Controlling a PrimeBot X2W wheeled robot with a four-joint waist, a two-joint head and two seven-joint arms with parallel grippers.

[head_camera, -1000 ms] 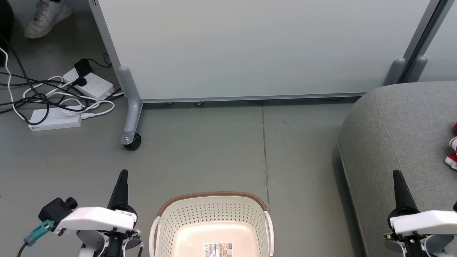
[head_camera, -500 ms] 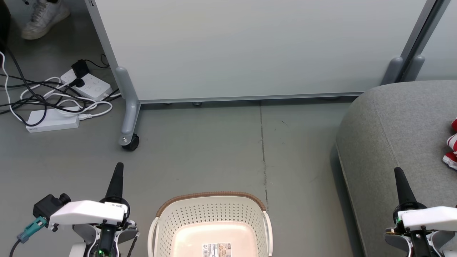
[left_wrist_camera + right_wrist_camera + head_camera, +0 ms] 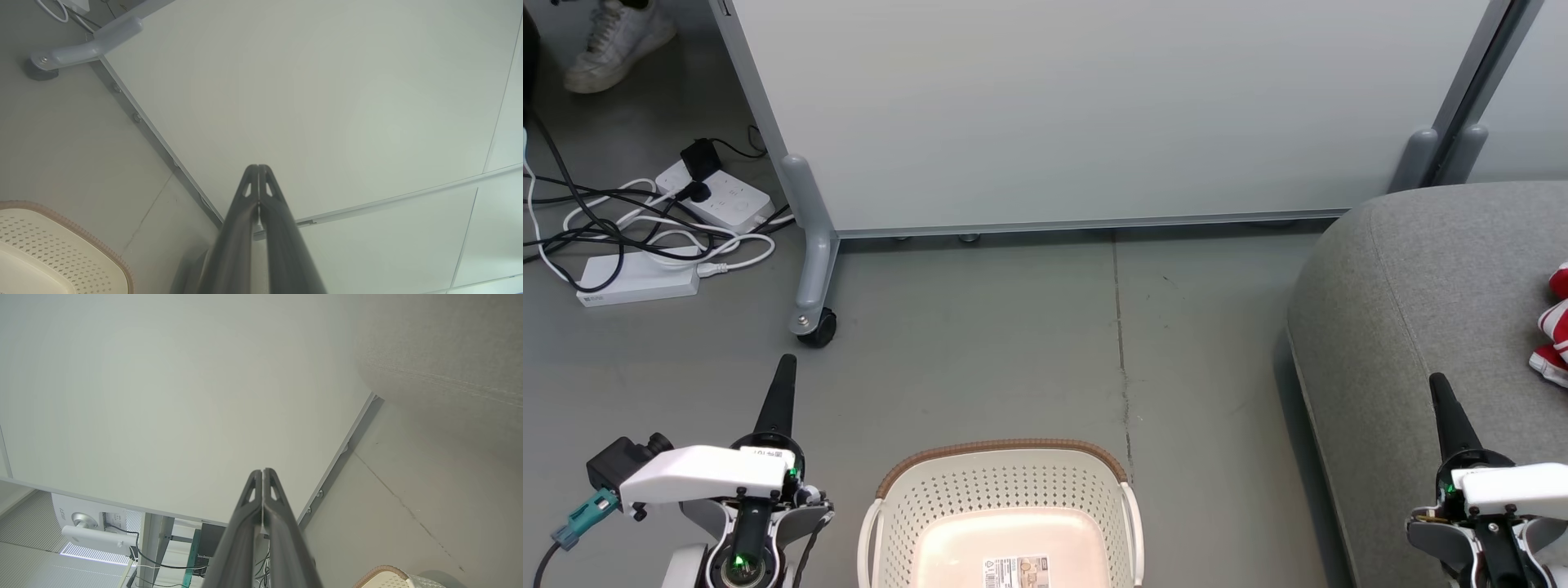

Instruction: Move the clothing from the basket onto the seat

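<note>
Basket (image 3: 1005,490) stands on the grey floor at the bottom centre of the head view, brown rim toward the partition; its pale bottom lies exposed, with a printed label (image 3: 1015,569) stuck to it. Seat (image 3: 1421,310) sits on the floor to the right of the basket, apart from it, with a strip of floor between. Clothing (image 3: 1553,327) lies on top of the seat, well to the right of the basket and cut by the picture edge: red fabric with white bands, crumpled. Which garment it is cannot be told. Left gripper (image 3: 785,363) hangs over the floor just left of the basket, touching nothing; the left wrist view shows its two dark fingers pressed together, nothing between them. Right gripper (image 3: 1437,380) hangs well to the right of the basket, over the near part of the seat and short of the clothing; in the right wrist view its jaws likewise meet tip to tip, empty. Beyond the basket stands a white partition panel (image 3: 1094,106) on a grey caster foot (image 3: 813,314). Further left of that lie power strips (image 3: 723,196) with tangled cables, and a person's white shoe (image 3: 613,41).
</note>
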